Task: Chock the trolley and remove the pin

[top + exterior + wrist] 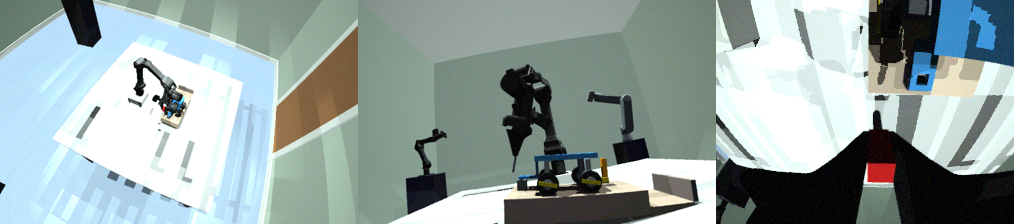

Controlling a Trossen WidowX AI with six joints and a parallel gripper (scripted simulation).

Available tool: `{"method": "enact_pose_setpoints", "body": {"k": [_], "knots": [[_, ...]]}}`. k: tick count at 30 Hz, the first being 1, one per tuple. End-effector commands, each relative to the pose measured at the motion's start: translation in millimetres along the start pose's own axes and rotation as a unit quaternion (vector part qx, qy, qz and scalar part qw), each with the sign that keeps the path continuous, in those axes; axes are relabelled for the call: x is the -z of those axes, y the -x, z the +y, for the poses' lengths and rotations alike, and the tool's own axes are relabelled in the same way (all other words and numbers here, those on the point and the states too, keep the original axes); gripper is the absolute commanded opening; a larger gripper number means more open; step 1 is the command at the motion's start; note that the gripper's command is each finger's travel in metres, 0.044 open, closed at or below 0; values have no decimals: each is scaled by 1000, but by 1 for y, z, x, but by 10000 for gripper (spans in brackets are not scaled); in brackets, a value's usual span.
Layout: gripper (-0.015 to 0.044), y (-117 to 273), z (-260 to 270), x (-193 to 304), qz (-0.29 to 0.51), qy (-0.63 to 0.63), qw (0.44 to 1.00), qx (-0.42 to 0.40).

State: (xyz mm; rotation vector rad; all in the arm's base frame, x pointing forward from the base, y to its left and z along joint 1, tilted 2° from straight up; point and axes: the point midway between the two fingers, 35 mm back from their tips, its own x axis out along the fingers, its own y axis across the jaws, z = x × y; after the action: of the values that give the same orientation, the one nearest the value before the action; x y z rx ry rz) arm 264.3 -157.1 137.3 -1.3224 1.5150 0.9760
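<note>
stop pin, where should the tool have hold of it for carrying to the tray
By its red head, as the tool has it now: the head is the widest part and sits between the fingers, while the thin grey shaft hangs straight below, clear of the trolley. Coming from above suits that upright pose.

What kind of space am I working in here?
Likely a robot test cell, not a home: bare green walls, other arms on dark pedestals, and a white table carrying the ramp and trolley.
</note>
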Motion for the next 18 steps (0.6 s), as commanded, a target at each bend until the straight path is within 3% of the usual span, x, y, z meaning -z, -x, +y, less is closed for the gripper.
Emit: {"method": "enact_pose_setpoints", "body": {"k": [1, 18], "knots": [[0, 1, 13, 1, 2, 1, 1000, 3], [0, 3, 39, -16, 1, 2, 1000, 2]]}}
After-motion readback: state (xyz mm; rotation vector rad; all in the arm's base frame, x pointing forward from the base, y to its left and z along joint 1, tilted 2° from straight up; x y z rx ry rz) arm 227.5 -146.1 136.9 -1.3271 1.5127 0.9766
